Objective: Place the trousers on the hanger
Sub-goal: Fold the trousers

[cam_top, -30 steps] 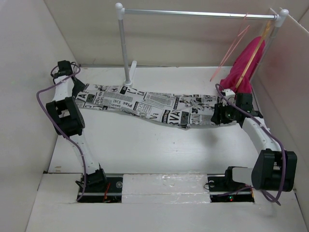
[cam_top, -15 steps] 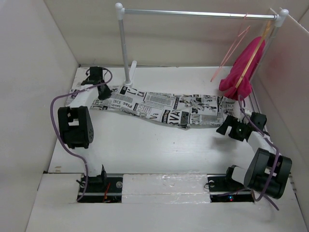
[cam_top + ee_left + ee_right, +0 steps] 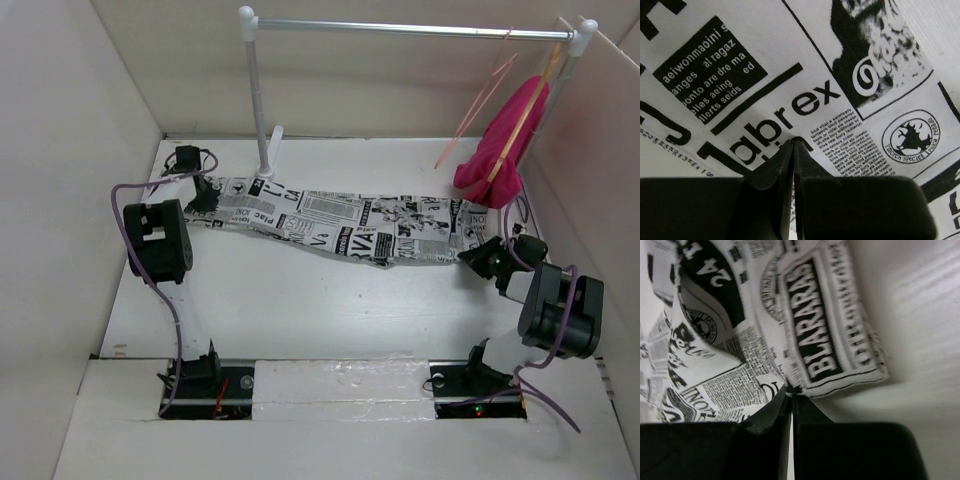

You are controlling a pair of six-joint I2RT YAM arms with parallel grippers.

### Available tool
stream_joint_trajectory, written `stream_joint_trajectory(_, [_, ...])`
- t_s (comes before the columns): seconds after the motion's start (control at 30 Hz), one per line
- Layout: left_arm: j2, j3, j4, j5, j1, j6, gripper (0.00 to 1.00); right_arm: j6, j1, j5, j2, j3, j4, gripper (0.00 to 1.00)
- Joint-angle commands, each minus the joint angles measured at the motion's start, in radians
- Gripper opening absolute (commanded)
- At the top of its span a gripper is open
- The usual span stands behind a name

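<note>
Both arms repositioned: left gripper point(image 3: 792, 142) fully closed at white newspaper-print cloth trousers point(image 3: 340, 225), hold uncertain; right gripper point(image 3: 789, 390) nipping hem. Risk: shallow pinch, cloth slips during lift.

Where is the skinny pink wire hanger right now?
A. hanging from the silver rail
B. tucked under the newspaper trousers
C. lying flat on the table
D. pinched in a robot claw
A. The pink wire hanger hangs by its hook from the right end of the silver rail, next to the magenta garment.
</note>
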Motion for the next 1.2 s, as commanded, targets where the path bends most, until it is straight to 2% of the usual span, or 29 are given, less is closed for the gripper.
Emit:
stream_joint_trajectory(0.0, [0.071, 0.024, -0.108, -0.010, 0.015, 0.029, 0.00, 0.054, 0.000, 0.056, 0.033, -0.016, 0.067, 0.01])
stream_joint_trajectory(0.07, [0.092, 0.039, -0.163, -0.009, 0.015, 0.043, 0.00, 0.014, -0.045, 0.048, -0.010, -0.024, 0.008, 0.00])
stream_joint_trajectory(0.13, [0.063, 0.009, -0.179, -0.043, 0.024, 0.063, 0.00, -0.096, -0.081, 0.042, -0.074, -0.042, -0.145, 0.00])
stream_joint_trajectory(0.23, [-0.002, -0.074, -0.199, -0.086, 0.052, 0.063, 0.00, -0.284, -0.188, 0.070, -0.267, -0.063, -0.409, 0.00])
stream_joint_trajectory(0.27, [-0.046, -0.106, -0.194, -0.086, 0.052, 0.060, 0.00, -0.330, -0.223, 0.076, -0.318, -0.065, -0.560, 0.00])
stream_joint_trajectory(0.3, [-0.071, -0.165, -0.186, -0.086, 0.066, 0.059, 0.00, -0.418, -0.303, 0.077, -0.422, -0.064, -0.619, 0.00])
stream_joint_trajectory(0.4, [-0.150, -0.268, -0.192, -0.111, 0.066, 0.043, 0.00, -0.561, -0.435, 0.047, -0.591, -0.045, -0.817, 0.00])
stream_joint_trajectory(0.43, [-0.172, -0.298, -0.196, -0.114, 0.066, 0.039, 0.00, -0.597, -0.435, 0.036, -0.611, -0.035, -0.863, 0.12])
stream_joint_trajectory(0.47, [-0.231, -0.330, -0.194, -0.125, 0.066, 0.028, 0.00, -0.620, -0.435, 0.041, -0.608, -0.015, -0.919, 0.33])
stream_joint_trajectory(0.5, [-0.268, -0.383, -0.180, -0.125, 0.066, 0.028, 0.00, -0.618, -0.435, 0.028, -0.598, -0.022, -0.918, 0.65])
stream_joint_trajectory(0.53, [-0.296, -0.399, -0.180, -0.120, 0.066, 0.028, 0.00, -0.626, -0.435, 0.018, -0.569, -0.028, -0.910, 0.76])
stream_joint_trajectory(0.6, [-0.405, -0.416, -0.182, -0.108, 0.055, 0.026, 0.00, -0.683, -0.464, 0.018, -0.536, -0.002, -0.931, 0.90])
stream_joint_trajectory(0.67, [-0.477, -0.407, -0.171, -0.080, 0.009, 0.011, 0.00, -0.681, -0.517, -0.010, -0.510, -0.001, -0.907, 0.94])
stream_joint_trajectory(0.7, [-0.570, -0.395, -0.121, -0.036, -0.086, -0.009, 0.00, -0.631, -0.526, -0.010, -0.493, -0.008, -0.863, 0.97])
stream_joint_trajectory(0.73, [-0.571, -0.395, -0.120, -0.036, -0.087, -0.009, 0.00, -0.631, -0.526, -0.010, -0.493, -0.008, -0.862, 0.97])
stream_joint_trajectory(0.77, [-0.618, -0.389, -0.105, -0.020, -0.127, -0.018, 0.00, -0.602, -0.526, -0.012, -0.469, -0.021, -0.768, 0.98])
stream_joint_trajectory(0.8, [-0.631, -0.367, -0.081, -0.011, -0.214, -0.024, 0.00, -0.556, -0.526, -0.051, -0.453, -0.039, -0.707, 0.99])
stream_joint_trajectory(0.9, [-0.605, -0.283, -0.117, -0.037, -0.336, -0.032, 0.00, -0.440, -0.503, -0.108, -0.362, -0.090, -0.527, 0.98])
stream_joint_trajectory(1.03, [-0.574, -0.283, -0.082, -0.022, -0.500, -0.046, 0.00, -0.375, -0.417, -0.137, -0.242, -0.103, -0.425, 0.93])
stream_joint_trajectory(1.07, [-0.570, -0.307, -0.061, -0.020, -0.544, -0.056, 0.00, -0.355, -0.388, -0.163, -0.216, -0.119, -0.358, 0.89])
stream_joint_trajectory(1.1, [-0.570, -0.307, -0.051, -0.020, -0.545, -0.056, 0.00, -0.338, -0.379, -0.163, -0.205, -0.119, -0.358, 0.89])
stream_joint_trajectory(1.13, [-0.568, -0.313, -0.041, -0.019, -0.564, -0.059, 0.00, -0.324, -0.379, -0.180, -0.199, -0.134, -0.329, 0.85])
stream_joint_trajectory(1.17, [-0.565, -0.319, -0.036, -0.023, -0.602, -0.061, 0.00, -0.303, -0.363, -0.200, -0.193, -0.165, -0.251, 0.73])
